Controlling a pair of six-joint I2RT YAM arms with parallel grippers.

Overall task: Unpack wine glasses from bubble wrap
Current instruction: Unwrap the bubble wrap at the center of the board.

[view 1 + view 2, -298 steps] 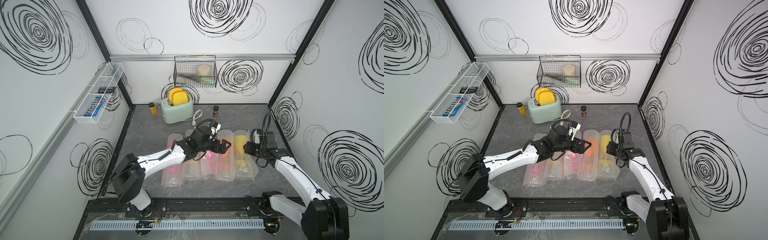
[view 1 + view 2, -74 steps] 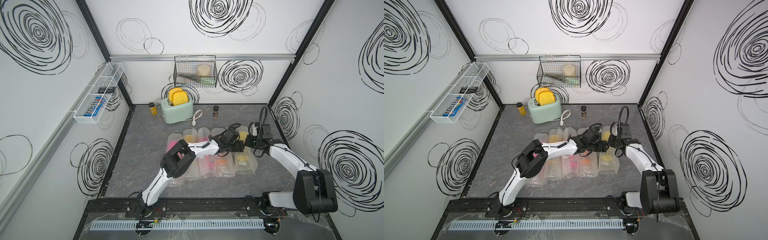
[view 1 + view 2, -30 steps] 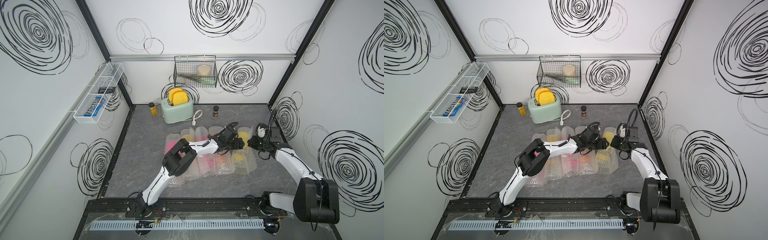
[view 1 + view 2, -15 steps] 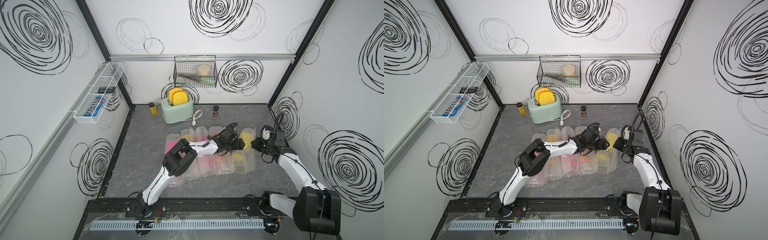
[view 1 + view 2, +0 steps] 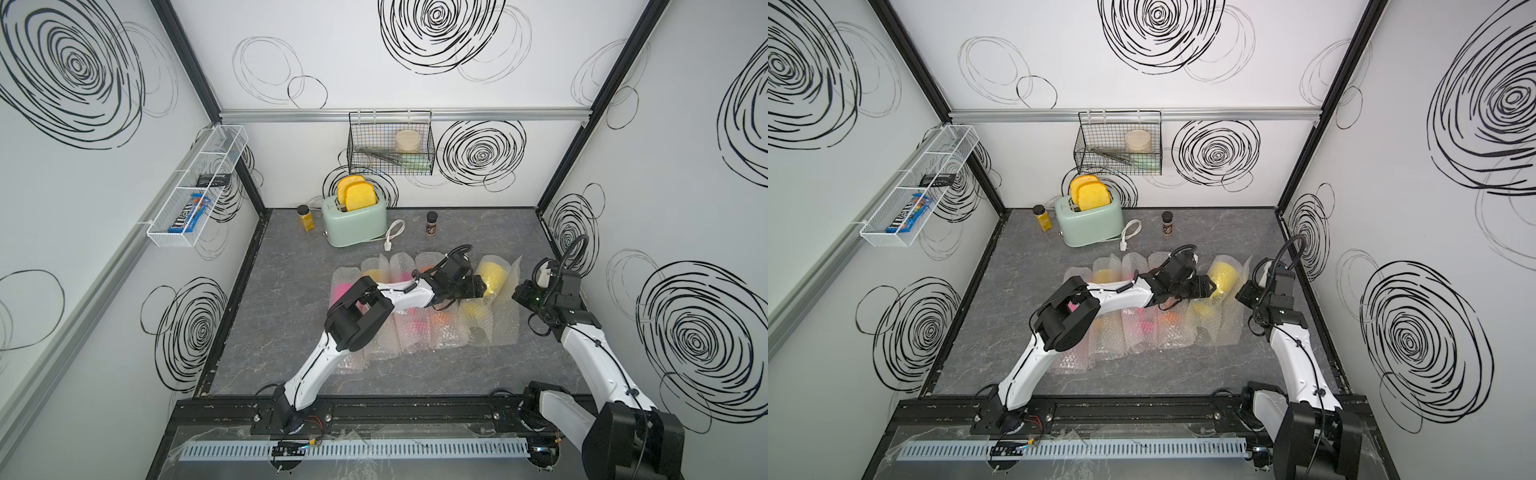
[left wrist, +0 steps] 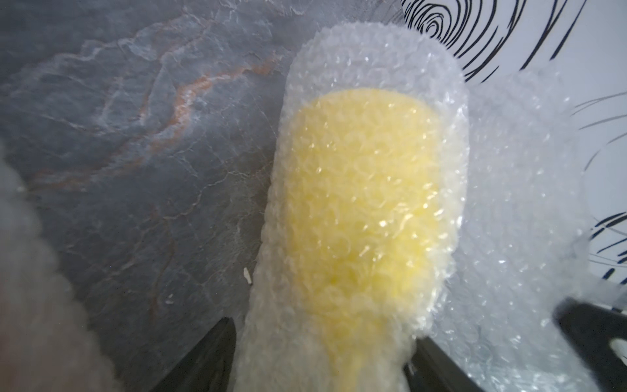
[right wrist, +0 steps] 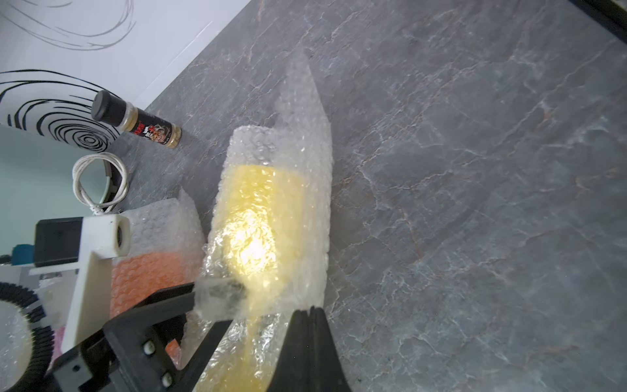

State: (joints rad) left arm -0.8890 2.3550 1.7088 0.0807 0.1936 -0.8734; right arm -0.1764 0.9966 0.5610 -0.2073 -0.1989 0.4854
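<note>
Progress is slight: no glass stands bare anywhere on the bench (image 5: 291,299), and all five lie in a row across its middle, each inside bubble wrap. Work is on the one at the right end of the row. The yellow glass (image 5: 492,276) there lies on its side, bowl toward the back wall, with its wrap (image 5: 509,320) partly unrolled: one edge of the sheet stands up as a loose flap on the side away from the row, while the rest covers the glass, as the left wrist view shows. The left gripper (image 5: 478,287) reaches across the row and holds this glass through the wrap, jaws wide on either side of it near the base of the bowl. The right gripper (image 7: 310,317) is closed and, as far as the right wrist view shows, pinches the sheet's edge just beside the stem. The other four tubes (image 5: 415,332) lie rolled shut, the orange glass (image 7: 146,275) next in line. By my reading, the sheet has yet to be peeled clear of this first glass, and then the four others follow.
</note>
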